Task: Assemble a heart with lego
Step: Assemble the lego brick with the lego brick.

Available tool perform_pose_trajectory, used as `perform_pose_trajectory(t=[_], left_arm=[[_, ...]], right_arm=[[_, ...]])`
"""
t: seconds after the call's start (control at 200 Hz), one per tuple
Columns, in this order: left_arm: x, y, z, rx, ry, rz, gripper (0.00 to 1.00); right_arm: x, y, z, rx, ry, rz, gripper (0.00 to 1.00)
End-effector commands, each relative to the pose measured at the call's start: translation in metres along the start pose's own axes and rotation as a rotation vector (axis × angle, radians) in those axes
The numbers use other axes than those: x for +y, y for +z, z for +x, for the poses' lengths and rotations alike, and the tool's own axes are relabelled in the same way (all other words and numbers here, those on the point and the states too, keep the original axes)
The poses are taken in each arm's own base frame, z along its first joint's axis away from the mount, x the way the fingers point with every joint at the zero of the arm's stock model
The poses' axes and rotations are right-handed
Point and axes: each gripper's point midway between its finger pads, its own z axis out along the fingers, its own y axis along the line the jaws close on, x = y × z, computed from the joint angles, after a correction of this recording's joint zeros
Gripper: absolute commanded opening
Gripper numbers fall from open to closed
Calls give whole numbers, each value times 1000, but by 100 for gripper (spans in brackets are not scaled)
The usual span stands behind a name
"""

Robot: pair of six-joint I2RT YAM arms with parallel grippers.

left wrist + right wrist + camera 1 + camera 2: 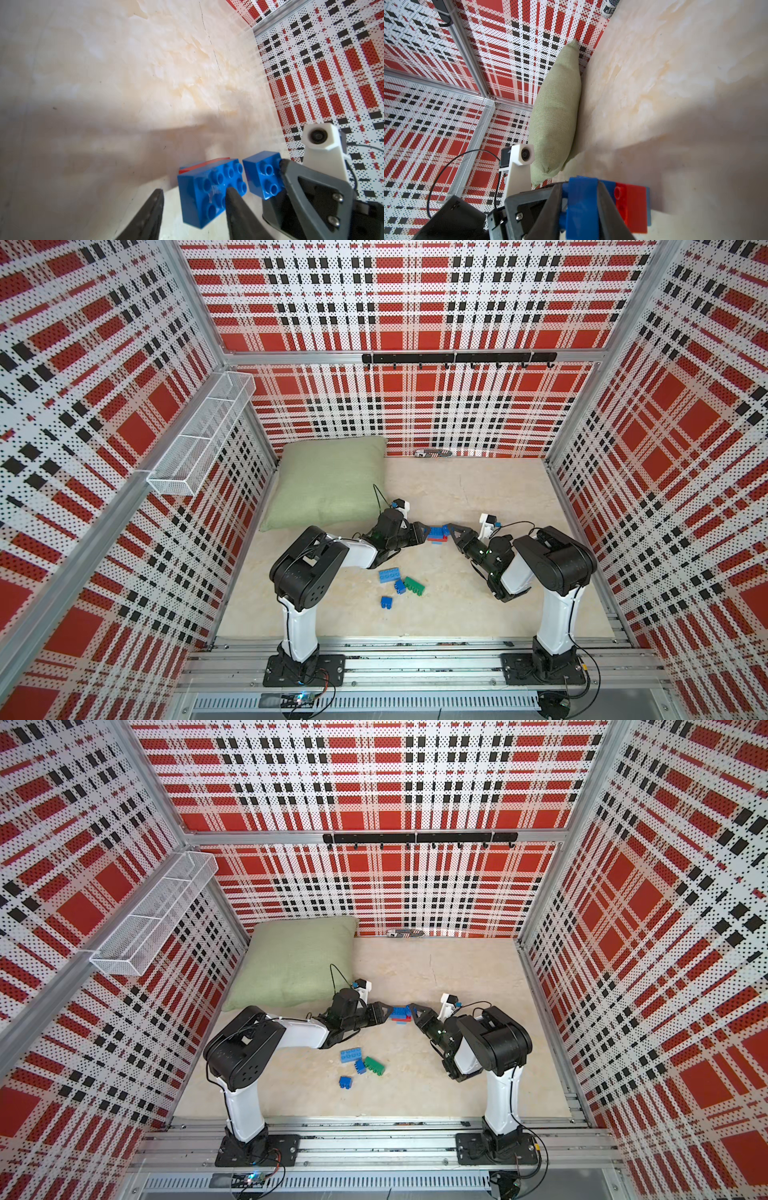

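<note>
The heart [438,534] [401,1014] is a small cluster of blue and red lego in mid table, between both grippers. My right gripper [580,187] [451,530] is shut on a blue brick [581,207] of it, with the red brick [632,207] joined behind. My left gripper [194,190] [424,531] stands open at the cluster's other side. One finger [234,205] lies over the studded blue brick [207,187]; the other finger [154,209] is apart from it. Loose lego lies nearer the front: a light blue brick [389,574], a green one [414,585] and two small blue ones [387,602].
A green pillow [328,485] fills the back left corner, close behind my left arm. A white wire basket [203,435] hangs on the left wall and a black hook rail [457,358] on the back wall. A small patterned object [434,453] lies by the back wall.
</note>
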Motion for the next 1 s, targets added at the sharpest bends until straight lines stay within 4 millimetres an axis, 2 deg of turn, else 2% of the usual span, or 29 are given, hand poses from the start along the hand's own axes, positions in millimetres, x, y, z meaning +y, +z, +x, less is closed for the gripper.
perform_pose_trajectory(t=[0.0,0.366,0.611,0.771,0.997], left_arm=[[-2,4,-1,1,6,10,49],[-1,2,5,9,-9,10,46],[-2,2,13,24,-18,17,46],[-3,1,11,22,-24,22,44],[-5,0,13,19,-34,18,43]], right_arm=[[-3,-2,-1,-33,26,-5,21],[-6,6,11,-13,50,-14,21],[2,6,9,-25,57,-50,22],[-5,9,13,-9,82,-42,22],[-18,3,21,-5,124,4,24]])
